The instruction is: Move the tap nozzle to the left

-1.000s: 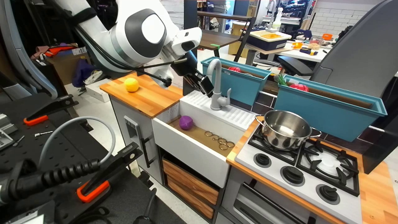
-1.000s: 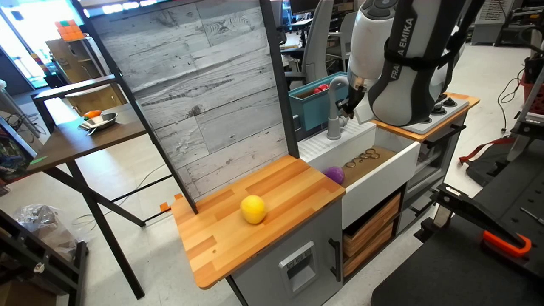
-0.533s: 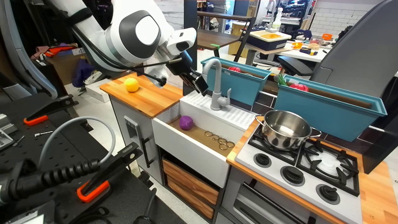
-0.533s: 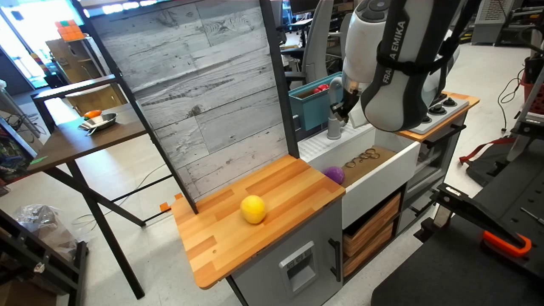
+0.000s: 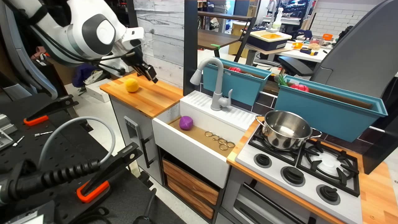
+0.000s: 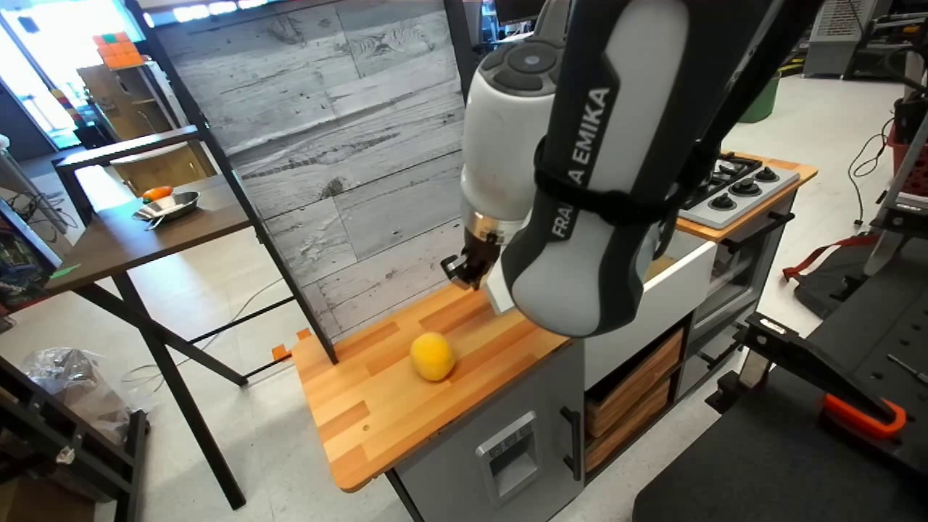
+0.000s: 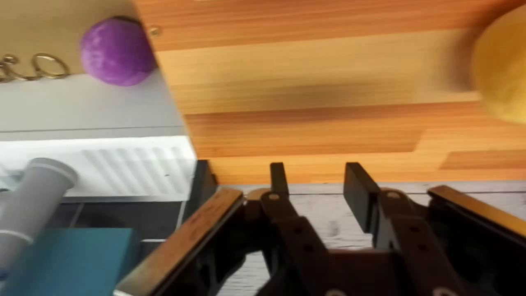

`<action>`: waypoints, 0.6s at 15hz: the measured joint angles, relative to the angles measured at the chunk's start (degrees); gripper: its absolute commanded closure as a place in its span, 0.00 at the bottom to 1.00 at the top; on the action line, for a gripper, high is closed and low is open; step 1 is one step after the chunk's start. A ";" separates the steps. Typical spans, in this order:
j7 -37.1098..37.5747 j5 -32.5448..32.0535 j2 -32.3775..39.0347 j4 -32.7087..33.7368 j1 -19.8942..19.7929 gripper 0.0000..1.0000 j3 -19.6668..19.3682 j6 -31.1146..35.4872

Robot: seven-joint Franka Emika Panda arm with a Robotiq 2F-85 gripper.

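Observation:
The tap nozzle is a grey faucet with an upright stem and a curved spout. It stands on the white ledge behind the sink, its spout pointing left in an exterior view. Its spout end shows at the left edge of the wrist view; in an exterior view my arm hides it. My gripper is in the air over the wooden counter, left of the tap and apart from it. It also shows in an exterior view. In the wrist view the fingers are apart with nothing between them.
A yellow ball lies on the wooden counter. A purple ball and gold rings lie in the sink. A steel pot stands on the stove. Teal bins stand behind. A wood-look panel backs the counter.
My gripper has moved left, away from the tap, and over the wooden counter. The tap's spout has swung left in an exterior view. The balls, rings and pot have not moved.

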 measured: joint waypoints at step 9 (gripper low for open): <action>-11.72 -10.04 -5.02 3.98 -22.67 0.00 27.53 -8.40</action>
